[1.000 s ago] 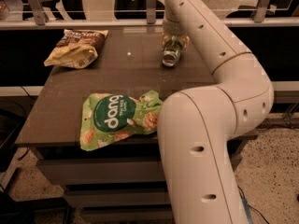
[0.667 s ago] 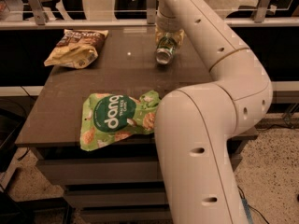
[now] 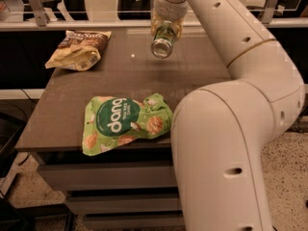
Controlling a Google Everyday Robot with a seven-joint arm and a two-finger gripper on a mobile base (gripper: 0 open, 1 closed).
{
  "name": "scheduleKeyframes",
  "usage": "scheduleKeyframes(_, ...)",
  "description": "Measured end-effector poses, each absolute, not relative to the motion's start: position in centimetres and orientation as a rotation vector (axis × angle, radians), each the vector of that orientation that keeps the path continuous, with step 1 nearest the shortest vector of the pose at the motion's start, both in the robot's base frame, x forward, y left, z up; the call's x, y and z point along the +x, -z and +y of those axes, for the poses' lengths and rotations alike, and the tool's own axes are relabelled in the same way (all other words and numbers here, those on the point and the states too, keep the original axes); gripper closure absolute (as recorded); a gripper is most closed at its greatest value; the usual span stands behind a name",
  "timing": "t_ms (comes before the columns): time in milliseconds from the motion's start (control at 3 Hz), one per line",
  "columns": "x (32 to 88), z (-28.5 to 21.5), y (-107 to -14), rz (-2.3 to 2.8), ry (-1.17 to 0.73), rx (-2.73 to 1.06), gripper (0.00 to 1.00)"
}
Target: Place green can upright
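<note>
The green can (image 3: 163,40) is a slim can with a silver end rim, held in the air above the far part of the dark table (image 3: 62,114). It is tilted, its round end facing down toward me. My gripper (image 3: 166,29) is at the back centre, at the end of the white arm (image 3: 226,105), and is shut on the can from above. The can's upper part is hidden between the fingers.
A green "dang" snack bag (image 3: 124,122) lies flat at the table's front. A brown and yellow chip bag (image 3: 78,48) lies at the back left. A rail and chairs stand behind the table. My arm covers the table's right side.
The gripper has moved left and upward with the can, lifting it off the table surface. The can's end now faces down toward the camera. The bags have not moved.
</note>
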State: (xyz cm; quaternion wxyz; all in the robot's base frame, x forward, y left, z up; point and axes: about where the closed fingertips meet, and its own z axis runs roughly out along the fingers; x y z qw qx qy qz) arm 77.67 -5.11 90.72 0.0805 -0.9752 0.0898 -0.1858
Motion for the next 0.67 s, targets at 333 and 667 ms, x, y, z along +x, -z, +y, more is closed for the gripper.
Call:
scheduleKeyframes(333, 77.83, -4.67, -90.73, 0.258, 0.564, -2.907, 1.0)
scheduleKeyframes(667, 77.74, -4.94, -91.35, 0.184, 0.63, -2.881, 1.0)
